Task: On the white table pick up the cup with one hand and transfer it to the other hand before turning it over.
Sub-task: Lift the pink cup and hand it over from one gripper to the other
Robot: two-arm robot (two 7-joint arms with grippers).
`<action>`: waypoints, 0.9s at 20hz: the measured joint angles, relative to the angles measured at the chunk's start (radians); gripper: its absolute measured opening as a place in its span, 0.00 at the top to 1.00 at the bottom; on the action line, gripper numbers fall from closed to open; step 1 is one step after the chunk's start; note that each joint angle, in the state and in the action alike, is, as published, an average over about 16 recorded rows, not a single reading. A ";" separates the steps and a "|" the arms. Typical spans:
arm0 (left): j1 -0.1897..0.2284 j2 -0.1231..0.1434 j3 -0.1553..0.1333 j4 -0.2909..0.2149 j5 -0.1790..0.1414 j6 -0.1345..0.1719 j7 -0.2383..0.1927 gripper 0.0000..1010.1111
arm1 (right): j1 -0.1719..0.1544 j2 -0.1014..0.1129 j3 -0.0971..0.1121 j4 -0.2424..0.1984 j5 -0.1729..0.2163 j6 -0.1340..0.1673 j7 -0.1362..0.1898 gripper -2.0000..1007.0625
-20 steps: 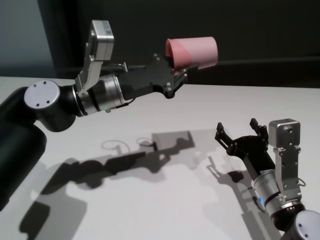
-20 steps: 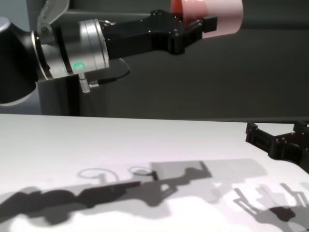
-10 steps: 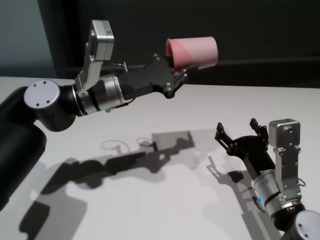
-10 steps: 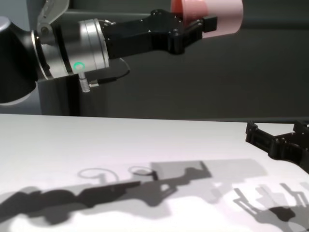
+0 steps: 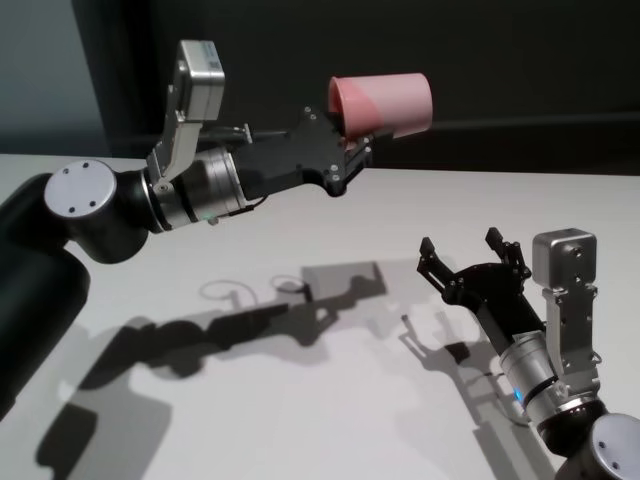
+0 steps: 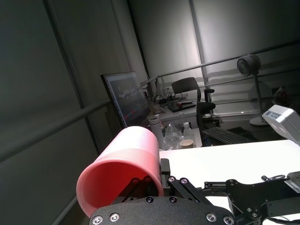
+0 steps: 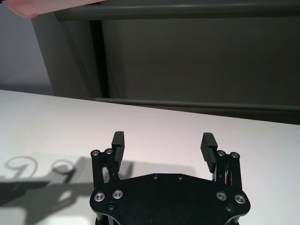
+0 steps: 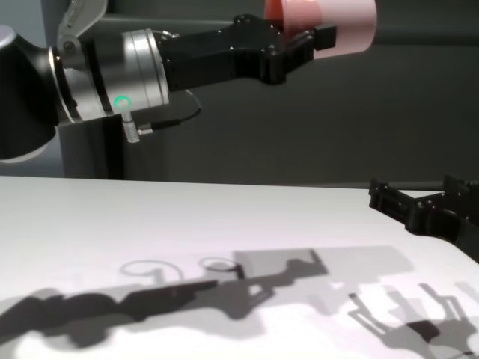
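so far: cup lifted, handover not yet made

halfway at most, i'd judge. the big part that is done: the cup [image 5: 385,103] is off the table [image 5: 300,400] and held high in the air, lying on its side, rim end toward the left gripper [image 5: 352,150]. that gripper's fingers are closed tight on the cup wall at the rim, one finger inside the mouth as the left wrist view shows. what is left: the pass to the other hand, and then the turning over. the right gripper [image 5: 466,263] sits low over the table's right side, well apart from the cup and below it, its fingers spread wide with nothing between them; it looks poised to receive but has no contact with anything.

the table is a broad plain white top, bare except for the arms' dark shadows lying across it. behind it runs a dark wall with a lighter grey panel at the far left. the left wrist view looks past the cup into an office area: a monitor [image 6: 124,96], a swivel chair [image 6: 190,89], a keyboard [image 6: 227,136], a paper cup [image 6: 186,142].
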 joint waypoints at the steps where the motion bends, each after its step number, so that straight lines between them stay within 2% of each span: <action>1: 0.000 0.000 0.000 0.000 0.000 0.000 0.000 0.96 | -0.001 -0.004 0.004 -0.002 0.010 0.002 0.011 0.00; 5: 0.000 0.000 0.000 0.000 0.000 0.000 0.000 0.96 | -0.003 -0.019 0.023 -0.012 0.068 0.011 0.067 0.00; 8: 0.000 0.000 0.000 0.000 0.001 -0.001 0.000 0.96 | -0.004 -0.032 0.041 -0.014 0.135 0.019 0.119 0.00; 13: -0.001 0.000 0.000 0.000 0.001 -0.001 0.000 0.96 | 0.001 -0.049 0.072 -0.006 0.278 0.038 0.217 0.00; 18: -0.001 0.000 0.000 0.000 0.001 -0.001 0.000 0.96 | 0.020 -0.062 0.102 0.021 0.443 0.065 0.323 0.00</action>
